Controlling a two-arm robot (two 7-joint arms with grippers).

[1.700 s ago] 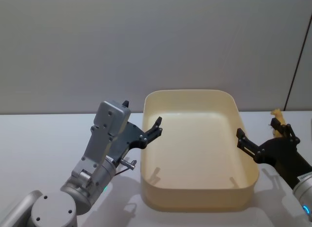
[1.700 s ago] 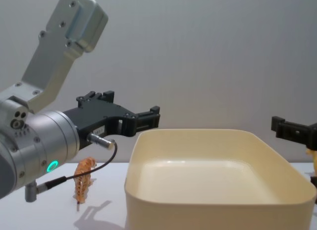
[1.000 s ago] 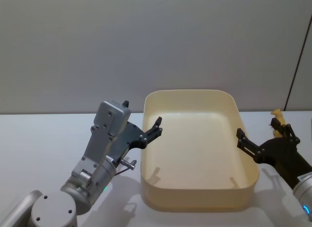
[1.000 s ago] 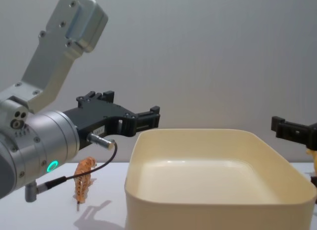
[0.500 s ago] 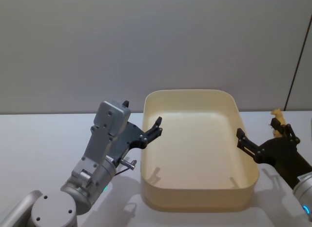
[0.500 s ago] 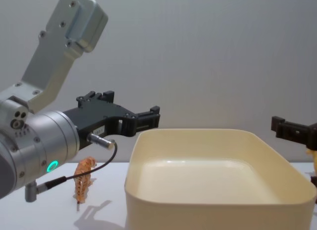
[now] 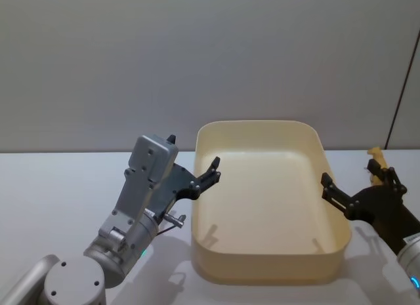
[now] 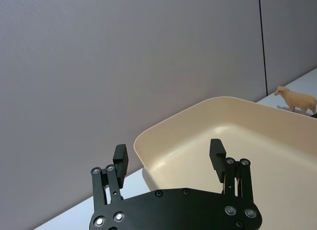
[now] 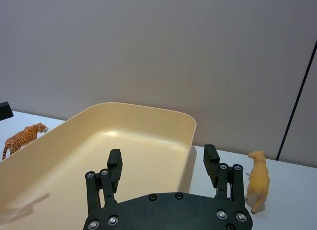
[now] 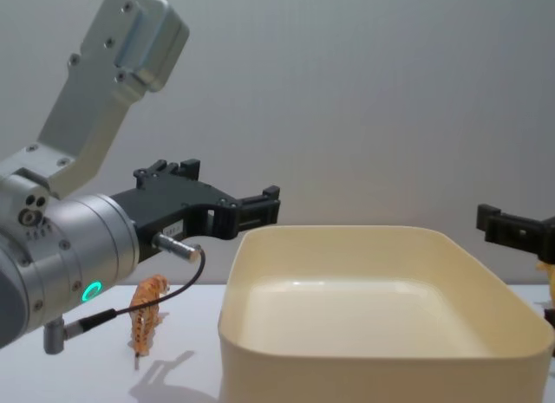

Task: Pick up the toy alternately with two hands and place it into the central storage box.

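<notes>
The left gripper [image 8: 168, 152] and right gripper [image 9: 162, 156], both spread and empty, flank the box [image 7: 262, 269], presumably poised for alternate picks. On the table [image 7: 52, 180] a tiger [image 10: 147, 312] stands left of the empty box and a tan animal [image 9: 258, 179] right, each apparently within its own arm's reach.

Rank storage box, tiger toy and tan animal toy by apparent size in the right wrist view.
1. storage box: by far the largest.
2 and 3, unranked. tiger toy and tan animal toy look about alike. The tan one stands nearer the camera, so its size on screen may flatter it.
</notes>
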